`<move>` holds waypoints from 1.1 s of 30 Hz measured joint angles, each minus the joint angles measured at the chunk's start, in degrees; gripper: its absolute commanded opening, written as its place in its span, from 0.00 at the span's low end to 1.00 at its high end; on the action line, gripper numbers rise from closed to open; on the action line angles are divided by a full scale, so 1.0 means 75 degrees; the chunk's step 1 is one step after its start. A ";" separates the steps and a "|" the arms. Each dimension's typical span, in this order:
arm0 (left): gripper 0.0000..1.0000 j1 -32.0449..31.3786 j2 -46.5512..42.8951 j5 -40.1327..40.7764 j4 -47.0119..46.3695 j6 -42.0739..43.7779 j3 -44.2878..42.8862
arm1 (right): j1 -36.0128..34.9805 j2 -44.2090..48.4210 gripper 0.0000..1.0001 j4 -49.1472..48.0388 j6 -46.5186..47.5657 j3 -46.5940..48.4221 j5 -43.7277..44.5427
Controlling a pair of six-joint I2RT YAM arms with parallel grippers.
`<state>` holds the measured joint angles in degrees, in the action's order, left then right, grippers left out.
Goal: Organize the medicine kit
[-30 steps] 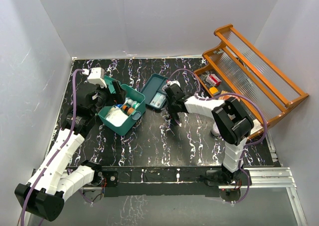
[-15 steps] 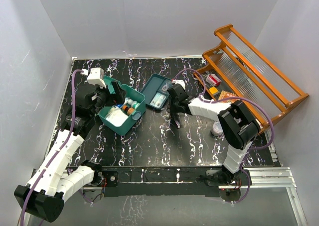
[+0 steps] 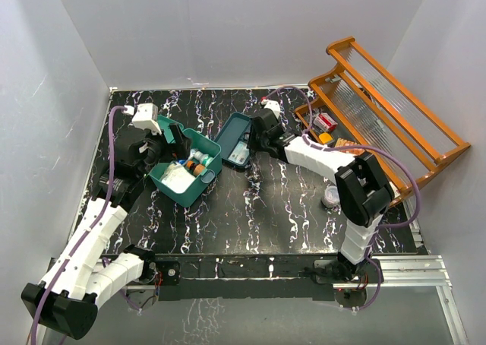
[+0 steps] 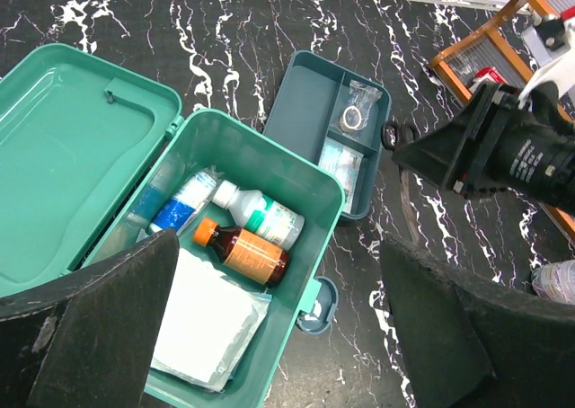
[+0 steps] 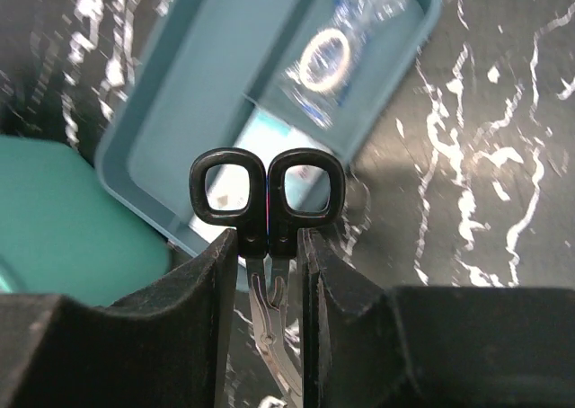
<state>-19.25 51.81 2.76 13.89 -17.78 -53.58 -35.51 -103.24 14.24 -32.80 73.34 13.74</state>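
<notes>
Medicine kit (image 4: pixel 312 239) — lid open, bottles (image 4: pixel 244 252) inside, at the counter's (image 3: pixel 250 212) 9 o'clock. My left fingers (image 4: pixel 99 327): spread wide, empty, above it. My right fingers (image 5: pixel 214 287): clamped on scissors (image 5: pixel 266 189) — over tray (image 5: pixel 175 152) at kit's 2 o'clock.

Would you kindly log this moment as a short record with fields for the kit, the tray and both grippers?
medicine kit: lid open
kit contents: brown bottle, white bottle, blue-labelled tube, white pad
divided tray: beside kit, packets inside
left gripper: open, above kit, empty
right gripper: shut on scissors, beside tray
</notes>
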 measured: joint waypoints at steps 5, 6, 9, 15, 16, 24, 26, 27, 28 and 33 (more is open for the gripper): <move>0.93 0.0000 -0.0017 0.0026 0.0023 0.0003 -0.0047 | 0.0000 -0.0484 0.19 -0.0157 -0.0650 0.0778 0.0023; 0.93 0.0000 -0.0020 0.0035 0.0047 0.0000 -0.0058 | 0.0000 -0.0624 0.19 -0.0163 -0.0848 0.0927 0.0047; 0.93 0.0000 -0.0023 0.0064 0.0105 0.0003 -0.0099 | 0.0000 -0.1064 0.20 -0.0160 -0.1510 0.1364 0.0201; 0.93 0.0000 -0.0102 0.0146 0.0189 0.0000 -0.0157 | 0.0000 -0.1932 0.20 -0.0096 -0.2780 0.2177 0.0682; 0.93 0.0000 -0.0125 0.0154 0.0216 0.0000 -0.0157 | 0.0000 -0.2063 0.20 -0.0082 -0.2914 0.2328 0.0758; 0.93 0.0000 -0.0189 0.0172 0.0391 -0.0026 -0.0157 | -0.0017 -0.3244 0.20 0.0289 -0.3730 0.3908 0.1212; 0.93 0.0000 -0.0189 0.0175 0.0402 -0.0026 -0.0157 | -0.0023 -0.3392 0.21 0.0361 -0.3899 0.4022 0.1274; 0.93 0.0000 -0.0189 0.0175 0.0408 -0.0026 -0.0160 | -0.0023 -0.3430 0.21 0.0417 -0.3969 0.4030 0.1323; 0.93 0.0000 -0.0187 0.0175 0.0417 -0.0029 -0.0169 | -0.0032 -0.3488 0.21 0.0504 -0.4036 0.4062 0.1381; 0.93 0.0000 -0.0184 0.0175 0.0437 -0.0026 -0.0268 | -0.0058 -0.3844 0.29 0.0743 -0.4135 0.4357 0.1527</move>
<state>-19.25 50.43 4.08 17.17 -17.98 -55.59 -35.94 -132.07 19.81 -63.81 106.02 25.19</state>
